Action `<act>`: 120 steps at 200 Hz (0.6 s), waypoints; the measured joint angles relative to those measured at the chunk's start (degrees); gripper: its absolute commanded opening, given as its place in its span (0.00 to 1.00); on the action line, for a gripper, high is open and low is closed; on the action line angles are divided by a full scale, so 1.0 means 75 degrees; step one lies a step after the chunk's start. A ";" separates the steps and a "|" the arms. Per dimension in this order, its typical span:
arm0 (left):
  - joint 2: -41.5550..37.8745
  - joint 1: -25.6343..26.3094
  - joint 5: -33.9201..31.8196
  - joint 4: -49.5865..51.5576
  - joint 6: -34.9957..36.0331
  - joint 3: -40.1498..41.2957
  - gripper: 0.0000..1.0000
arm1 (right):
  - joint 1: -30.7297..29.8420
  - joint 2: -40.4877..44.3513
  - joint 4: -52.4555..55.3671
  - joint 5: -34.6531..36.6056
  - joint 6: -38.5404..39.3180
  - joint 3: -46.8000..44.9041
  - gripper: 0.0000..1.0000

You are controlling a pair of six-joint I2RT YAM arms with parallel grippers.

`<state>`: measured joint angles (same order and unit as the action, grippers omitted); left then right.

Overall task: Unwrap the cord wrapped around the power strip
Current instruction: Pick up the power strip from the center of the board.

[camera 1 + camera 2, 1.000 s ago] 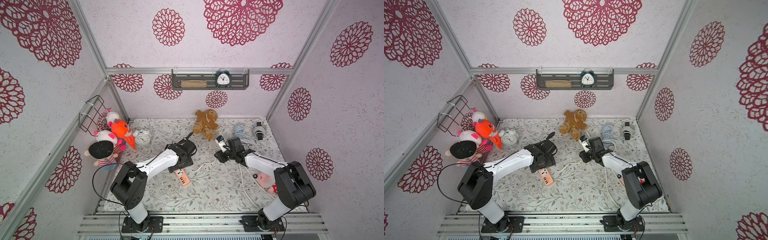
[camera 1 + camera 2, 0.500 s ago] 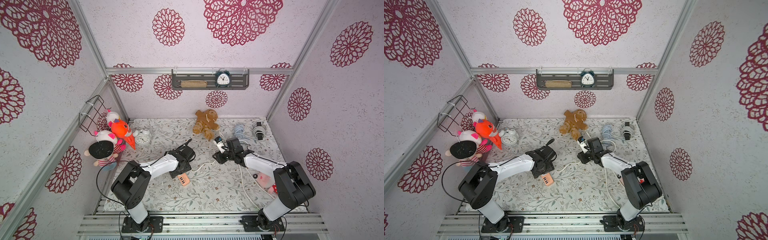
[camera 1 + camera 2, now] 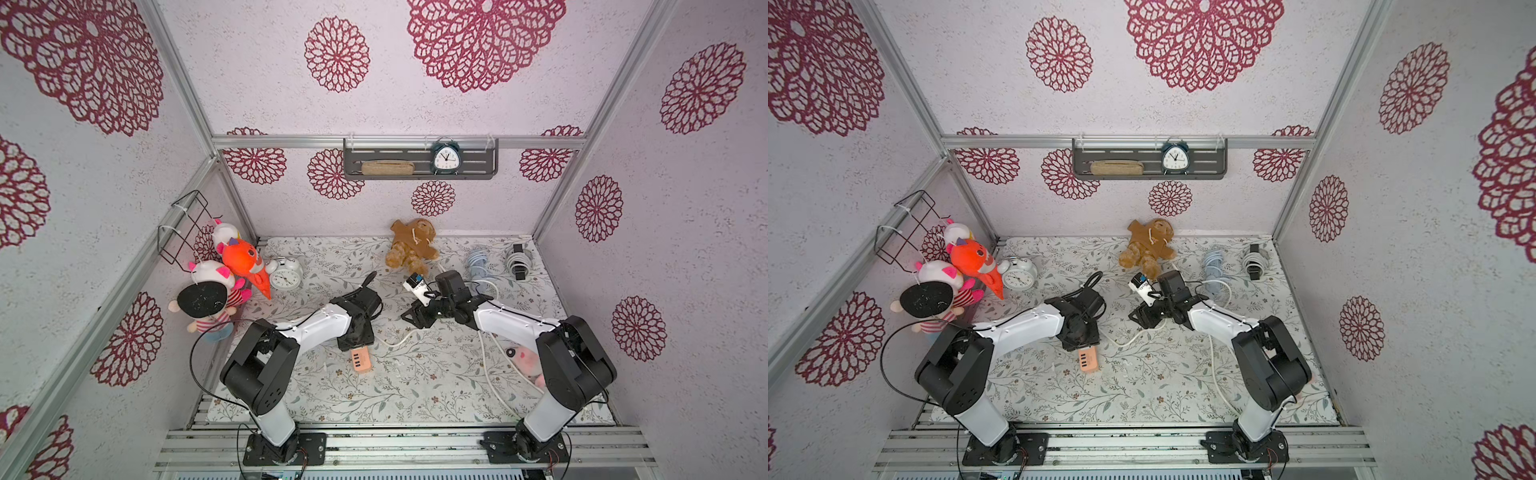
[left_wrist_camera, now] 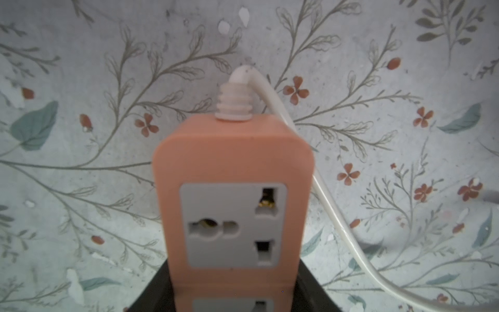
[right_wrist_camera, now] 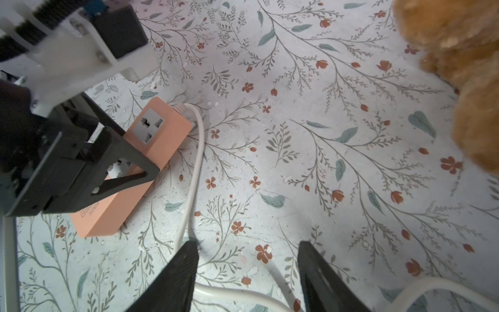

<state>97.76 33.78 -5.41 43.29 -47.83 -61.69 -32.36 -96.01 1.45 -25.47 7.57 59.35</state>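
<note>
**A:** On the flowered desk (image 3: 415, 386), a little left of centre, is that the thing under the left arm?

**B:** Yes, that's the orange power strip (image 3: 360, 360). It lies flat with its sockets facing up. The end with the small ports points toward the front edge.

**A:** And the left hand (image 3: 356, 345), what is it doing?

**B:** It comes down over the strip from above. From the right wrist I can see one of its black fingers (image 5: 121, 162) pressed against the strip's long side. From its own wrist the strip sits snug between both fingers, so the hand is clamped on the strip.

**A:** Where is the cord?

**B:** The white cord (image 3: 395, 341) leaves the strip's far end through a ribbed sleeve. It bends sharply and lies loose on the desk just beside the strip. From there it curves toward the right arm, passes under it and trails to the front right.

**A:** Is the right hand (image 5: 248, 244) holding it?

**B:** No. Its two fingers stand apart above the desk and grip nothing. The cord runs past one fingertip, and another stretch of it crosses the desk below them.

**A:** Anything close by?

**B:** A brown teddy bear (image 3: 409, 245) lies near the back wall, behind the right hand.
</note>
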 measured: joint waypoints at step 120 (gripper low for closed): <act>-0.1341 -0.0901 0.2259 0.1361 0.5307 -0.1180 0.00 | -0.0286 -0.0755 -0.0490 -0.0906 -0.1046 0.0289 0.68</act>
<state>87.70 27.03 11.53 53.49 -8.03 -70.54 -34.50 -101.67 -2.22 -32.27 -0.27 61.52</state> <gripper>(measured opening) 0.525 0.673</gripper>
